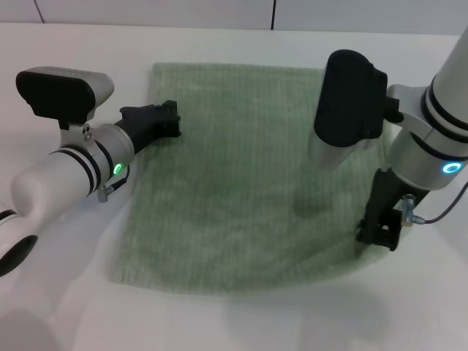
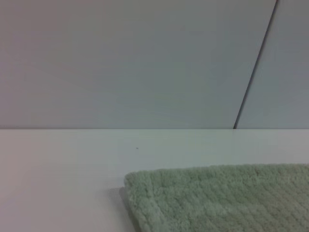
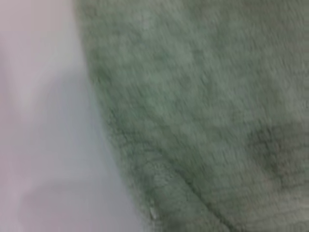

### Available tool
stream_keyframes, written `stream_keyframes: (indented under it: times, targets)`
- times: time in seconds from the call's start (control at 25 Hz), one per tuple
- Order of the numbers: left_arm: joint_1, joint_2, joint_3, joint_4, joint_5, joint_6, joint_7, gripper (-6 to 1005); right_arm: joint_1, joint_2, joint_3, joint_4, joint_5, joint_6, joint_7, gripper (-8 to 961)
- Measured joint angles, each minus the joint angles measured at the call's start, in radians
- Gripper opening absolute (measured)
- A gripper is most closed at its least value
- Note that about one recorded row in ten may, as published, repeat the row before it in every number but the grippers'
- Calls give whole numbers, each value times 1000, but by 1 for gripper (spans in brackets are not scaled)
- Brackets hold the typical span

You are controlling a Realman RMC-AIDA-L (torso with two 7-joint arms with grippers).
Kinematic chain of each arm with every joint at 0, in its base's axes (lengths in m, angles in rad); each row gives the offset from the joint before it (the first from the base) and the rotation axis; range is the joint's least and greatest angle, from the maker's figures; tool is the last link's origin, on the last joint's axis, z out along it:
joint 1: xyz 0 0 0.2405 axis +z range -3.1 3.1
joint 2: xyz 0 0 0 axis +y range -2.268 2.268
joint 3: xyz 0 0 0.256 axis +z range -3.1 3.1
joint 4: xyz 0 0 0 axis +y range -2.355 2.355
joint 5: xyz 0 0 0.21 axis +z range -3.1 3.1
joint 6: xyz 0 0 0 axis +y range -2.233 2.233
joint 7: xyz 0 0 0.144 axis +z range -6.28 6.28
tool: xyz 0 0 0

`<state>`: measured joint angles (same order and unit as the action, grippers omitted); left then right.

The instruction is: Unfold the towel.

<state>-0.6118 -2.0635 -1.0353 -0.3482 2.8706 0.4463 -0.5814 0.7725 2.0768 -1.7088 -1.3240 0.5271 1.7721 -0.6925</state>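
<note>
Nearest me, the table point(image 1: 219, 322) shows bare white along its front edge, and just beyond that lies the near hem of the towel point(image 1: 241, 190). I see the towel spread flat on the table but for its lifted near right corner, in the middle of the head view, a pale green ribbed cloth lying roughly square, its near edge a little wavy.

At the towel's near right corner my right gripper point(image 1: 379, 232) points straight down, its dark tip at the cloth's edge. That claw is nearly closed, most likely pinching the cloth. The right wrist view only gives me green terry point(image 3: 203, 106) filling most of the picture, with table point(image 3: 43, 121) beside its edge.

Farther back, on the left side, my left gripper point(image 1: 172, 121) lies nearly level, reaching in over the towel's left hem near the far left corner. Its black fingers point(image 1: 170, 107) look drawn close together, with no cloth visibly between them. The left wrist view shows a towel corner point(image 2: 217, 198) lying flat on the table point(image 2: 63, 164).

Beyond the towel's far edge the table runs to a pale wall point(image 2: 120, 58) with a dark seam point(image 2: 255, 67).
</note>
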Motion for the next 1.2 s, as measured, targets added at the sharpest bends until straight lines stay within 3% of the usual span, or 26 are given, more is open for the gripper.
stream_keyframes:
  times: [0.56, 0.76, 1.04, 1.2]
  targets:
    - [-5, 0, -15, 0, 5, 0, 0, 5, 70, 4, -46, 63, 25, 6, -1, 105]
    - [-4, 0, -15, -1, 5, 1, 1, 6, 72, 4, -25, -10, 27, 7, 6, 299]
    - [1, 1, -15, -9, 6, 8, 1, 6, 72, 1, 27, -75, 48, -5, -7, 334]
    - [6, 1, -16, -16, 6, 9, 2, 6, 59, 1, 35, -84, 18, -109, -10, 335]
